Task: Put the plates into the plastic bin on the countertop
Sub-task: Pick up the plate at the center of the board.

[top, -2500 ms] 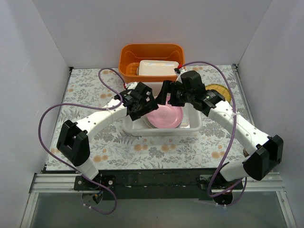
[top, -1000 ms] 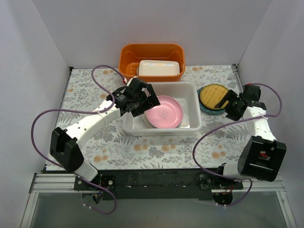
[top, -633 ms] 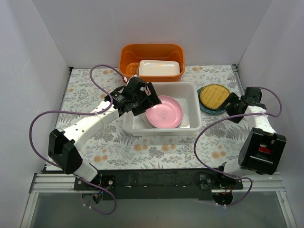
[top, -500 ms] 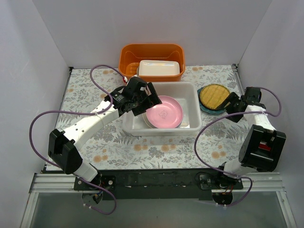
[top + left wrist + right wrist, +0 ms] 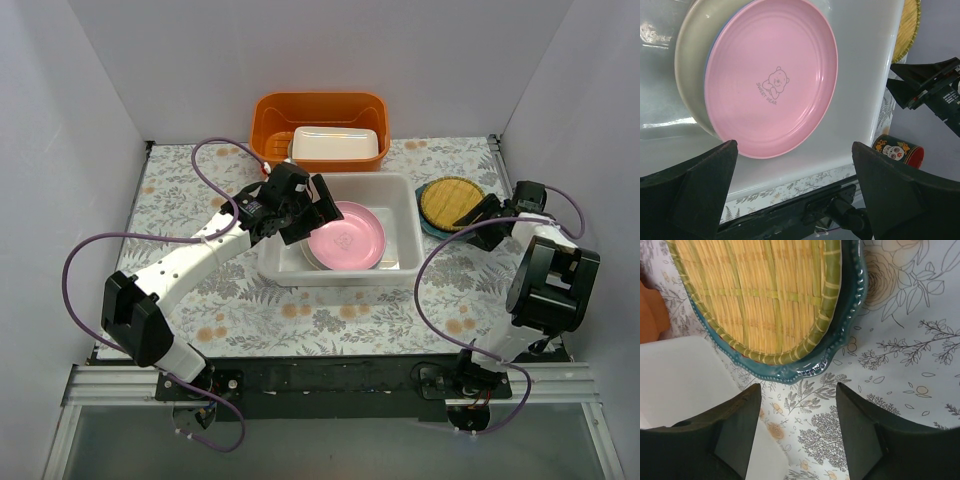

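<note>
Left hand: the left hand (image 5: 794, 147) hangs over the left side of the large white translucent plastic bin (image 5: 400, 215), fingers spread wide with nothing in them, right above the round pink plate with the little bear print (image 5: 772, 75).
In the bin: that pink plate lies on top of a cream plate (image 5: 690, 65), so at least two are in, resting around the middle of the bin floor.
Right hand: the right hand (image 5: 797, 387) is spread and empty too, low over the right of the bench (image 5: 330, 320), just beside the right edge of the stack waiting there, not touching it.
To be moved: the yellow woven-pattern round plate (image 5: 760, 295) rests in a teal scalloped plate (image 5: 840, 340), both on the leaf-printed cloth just right of the bin.
Risk, grip: the woven rim sits nested inside the raised teal one, so I reckon a finger may not get under it alone. It could pinch both plates together, or simply shove the stack along the cloth.
Risk, slip: held by one edge only, a plate may tilt and slide out on the lift.
Risk, bin: the stack is close to the bin's right wall, and the left hand sits over the landing spot. A carried plate could clip the rim or the other arm unless that arm clears off.
</note>
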Robot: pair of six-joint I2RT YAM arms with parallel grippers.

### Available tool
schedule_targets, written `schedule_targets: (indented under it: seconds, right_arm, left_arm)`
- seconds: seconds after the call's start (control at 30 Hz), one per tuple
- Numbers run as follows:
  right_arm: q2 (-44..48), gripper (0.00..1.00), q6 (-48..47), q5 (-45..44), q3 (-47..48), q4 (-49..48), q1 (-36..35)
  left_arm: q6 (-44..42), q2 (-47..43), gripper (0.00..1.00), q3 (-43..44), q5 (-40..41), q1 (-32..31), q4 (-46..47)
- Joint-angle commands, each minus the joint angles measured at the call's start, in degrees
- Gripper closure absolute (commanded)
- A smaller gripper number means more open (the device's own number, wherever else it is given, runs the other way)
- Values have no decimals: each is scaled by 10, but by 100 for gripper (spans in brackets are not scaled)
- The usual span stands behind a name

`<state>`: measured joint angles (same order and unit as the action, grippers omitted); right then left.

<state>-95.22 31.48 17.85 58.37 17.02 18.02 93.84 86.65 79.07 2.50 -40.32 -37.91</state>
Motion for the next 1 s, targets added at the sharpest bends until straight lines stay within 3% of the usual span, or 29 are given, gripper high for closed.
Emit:
schedule_targets:
  seconds: [0.0,0.57,0.97]
  right_arm:
    - [-10,33,16,25,39,-36,8]
    - [-107,40,54,68,83,-81,25]
    - [-110,46,78,82,73,-114,25]
  left_arm:
    - [-8,-27,2,-3,-9,-1,7]
    - [-21,-15,2,0,-22,-1,5]
    - [-23,5,2,3,-45,-1,11]
